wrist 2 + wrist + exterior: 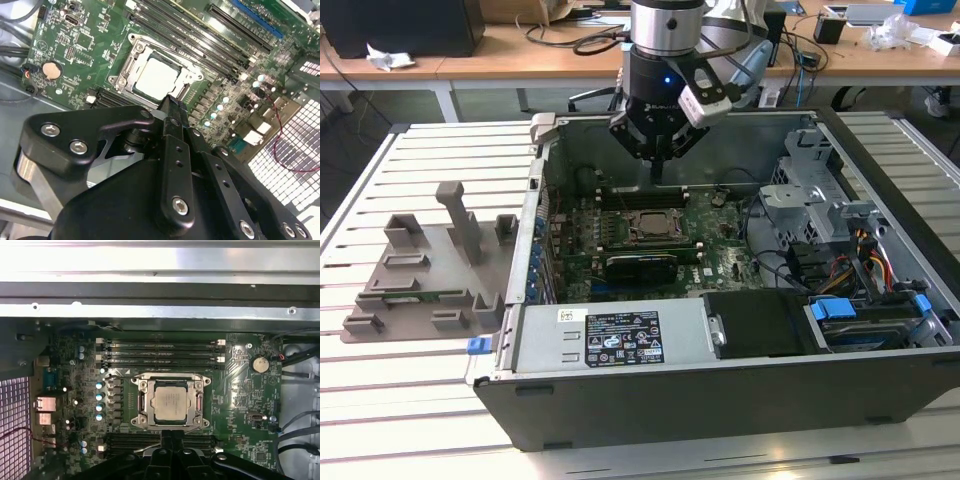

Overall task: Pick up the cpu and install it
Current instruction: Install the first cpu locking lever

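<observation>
CPU location: the cpu lies flat inside the socket frame on the motherboard, metal top facing up; also visible in the second wrist view and the exterior view.
Seating: appears level in the frame, though full seating cannot be confirmed from these views.
Handling: judged light, rigid and thin, with a smooth, slippery top; the underside contacts are likely fragile.
Hold points: opposite side edges only; the frame surrounds all four sides closely, leaving little finger room.
Gripper state: the gripper has its fingers pressed together with nothing between them, tips hanging above the board just beside the socket.
Gripper position: in the exterior view the gripper stands above the open computer case, apart from the cpu.
Adjacent edges: memory slots run alongside the socket; a metal case wall borders the board.
Open room: free space lies overhead; cables and a drive cage crowd the exterior view's right.
Outside the case: a grey tray rests on the slatted table.
</observation>
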